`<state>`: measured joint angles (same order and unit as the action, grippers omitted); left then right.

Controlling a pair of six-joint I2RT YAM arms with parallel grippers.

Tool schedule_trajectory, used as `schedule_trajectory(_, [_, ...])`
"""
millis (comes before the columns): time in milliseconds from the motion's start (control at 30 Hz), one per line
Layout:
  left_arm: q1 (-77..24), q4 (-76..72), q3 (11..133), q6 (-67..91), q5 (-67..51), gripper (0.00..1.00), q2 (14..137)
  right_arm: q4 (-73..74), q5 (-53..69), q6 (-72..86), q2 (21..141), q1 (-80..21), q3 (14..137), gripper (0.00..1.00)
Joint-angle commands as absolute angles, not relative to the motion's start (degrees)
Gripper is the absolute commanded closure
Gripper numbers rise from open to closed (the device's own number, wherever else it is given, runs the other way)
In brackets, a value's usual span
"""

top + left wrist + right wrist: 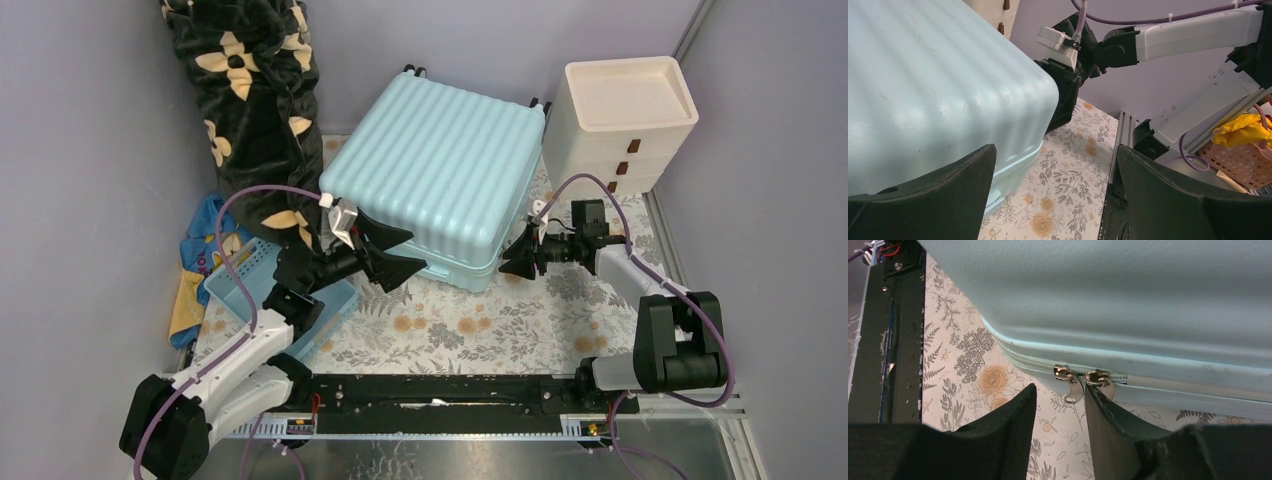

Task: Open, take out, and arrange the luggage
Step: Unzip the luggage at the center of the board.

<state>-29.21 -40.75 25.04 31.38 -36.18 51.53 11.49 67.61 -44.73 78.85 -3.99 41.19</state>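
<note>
The luggage [435, 170], a pale aqua ribbed hard-shell suitcase, lies flat and closed on the floral mat. My left gripper [392, 255] is open at its near-left corner; in the left wrist view [1055, 165] one finger [938, 195] lies against the shell [933, 85], nothing held. My right gripper [512, 262] is closing at the near-right edge. In the right wrist view [1060, 392] two metal zipper pulls [1072, 380] hang side by side on the shut zipper; the left pull sits between my fingertips, and the right finger [1108, 415] touches the right pull.
A cream drawer unit [625, 125] stands right of the suitcase. A black floral blanket [255, 100] leans at the back left. A small blue basket [245, 280] and cloths lie under my left arm. A black rail [430, 395] runs along the near edge.
</note>
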Motion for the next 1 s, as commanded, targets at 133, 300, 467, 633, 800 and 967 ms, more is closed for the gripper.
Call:
schedule_trajectory(133, [-29.4,-44.3,26.4,30.4,-36.1,0.01,51.7,3.0,65.4,-35.8,80.2,-6.8,40.7,0.59])
schedule_trajectory(300, [-29.4,-44.1,25.9,30.5,-35.9,0.01,51.0,2.8,63.9,-35.3,80.2,-6.8,40.6,0.70])
schedule_trajectory(467, [-29.4,-43.4,25.9,30.3,-35.4,0.01,50.6,4.7,63.9,-36.6,80.3,-6.8,41.1,0.83])
schedule_trajectory(633, [-29.4,-43.4,25.5,30.6,-34.9,0.01,50.2,10.1,64.7,-41.9,79.6,-6.8,42.3,0.93])
schedule_trajectory(800, [-29.4,-43.3,25.2,31.1,-34.9,0.01,50.2,11.9,65.2,-43.1,79.7,-6.8,42.5,1.00])
schedule_trajectory(967, [-29.4,-43.7,25.3,31.5,-34.7,0.01,50.5,10.2,64.4,-41.1,79.8,-6.8,42.0,0.91])
